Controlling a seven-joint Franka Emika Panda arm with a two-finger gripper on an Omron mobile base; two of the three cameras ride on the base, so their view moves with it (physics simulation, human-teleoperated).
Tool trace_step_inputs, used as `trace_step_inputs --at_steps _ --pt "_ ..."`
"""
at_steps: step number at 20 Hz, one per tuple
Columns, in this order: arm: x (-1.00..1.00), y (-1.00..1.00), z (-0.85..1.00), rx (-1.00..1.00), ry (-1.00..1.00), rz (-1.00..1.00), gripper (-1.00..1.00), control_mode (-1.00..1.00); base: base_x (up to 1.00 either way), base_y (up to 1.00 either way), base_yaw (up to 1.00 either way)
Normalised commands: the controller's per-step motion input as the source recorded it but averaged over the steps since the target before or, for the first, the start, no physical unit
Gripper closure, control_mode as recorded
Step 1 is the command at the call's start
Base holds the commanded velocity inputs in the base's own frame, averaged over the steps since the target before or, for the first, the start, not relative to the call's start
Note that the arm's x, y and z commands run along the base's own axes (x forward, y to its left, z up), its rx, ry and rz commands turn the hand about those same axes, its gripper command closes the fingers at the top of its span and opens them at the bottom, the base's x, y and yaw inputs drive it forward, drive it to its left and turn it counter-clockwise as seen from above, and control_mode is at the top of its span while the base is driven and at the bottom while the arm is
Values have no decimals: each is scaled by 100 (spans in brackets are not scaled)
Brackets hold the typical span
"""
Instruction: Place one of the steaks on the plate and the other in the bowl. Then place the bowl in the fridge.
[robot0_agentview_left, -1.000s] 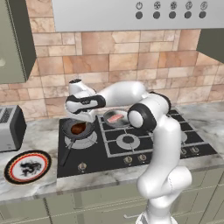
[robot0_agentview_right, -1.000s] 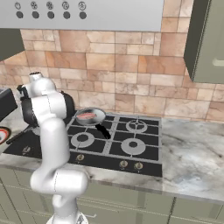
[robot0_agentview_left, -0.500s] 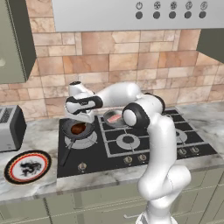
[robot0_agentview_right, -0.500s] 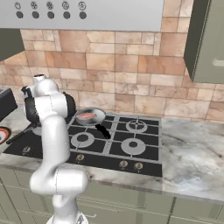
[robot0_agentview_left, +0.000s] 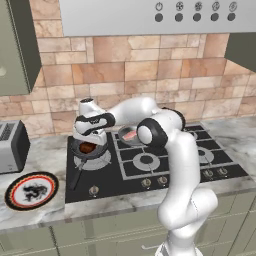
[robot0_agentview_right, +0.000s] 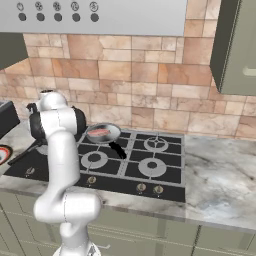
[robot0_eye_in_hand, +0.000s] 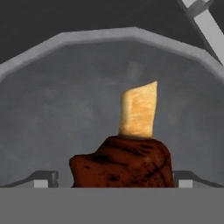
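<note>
The dark reddish-brown steak (robot0_eye_in_hand: 122, 164) lies in a dark frying pan (robot0_agentview_left: 80, 150) on the hob's left burner, with a tan strip (robot0_eye_in_hand: 139, 114) behind it. My gripper (robot0_agentview_left: 90, 139) hangs just over this steak (robot0_agentview_left: 88, 148), pointing down. It is open, one fingertip (robot0_eye_in_hand: 43, 179) on each side of the meat. The pale pink steak (robot0_agentview_left: 130, 135) rests in a silver frying pan (robot0_agentview_right: 103, 133) on the rear burner. The plate (robot0_agentview_left: 31, 190), with its black rim and red ring, sits on the counter at front left. The bowl and the fridge are out of view.
A silver toaster (robot0_agentview_left: 10, 146) stands on the counter left of the black hob (robot0_agentview_left: 150, 167). The dark pan's handle (robot0_agentview_left: 76, 175) points toward the counter's front edge. A tiled wall and a range hood (robot0_agentview_left: 150, 15) rise behind the hob. Marble counter (robot0_agentview_right: 220, 175) stretches to the right.
My hand has come down a little toward the dark pan and the brown steak. Its jaws have stayed open. Pans, steaks and plate have not moved.
</note>
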Motion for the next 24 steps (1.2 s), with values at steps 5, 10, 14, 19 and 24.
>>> trace_step_inputs --at_steps 5,10,14,19,24 --pt "-4 6 -26 2 0 0 100 -100 0 0 0" --pt "-4 0 51 4 0 0 100 -100 0 0 0" --pt "-37 0 92 8 9 1 100 -100 0 0 0" --pt "-99 -2 44 2 -2 13 100 -100 0 0 0" --pt "-100 3 48 1 -1 26 100 -100 0 0 0"
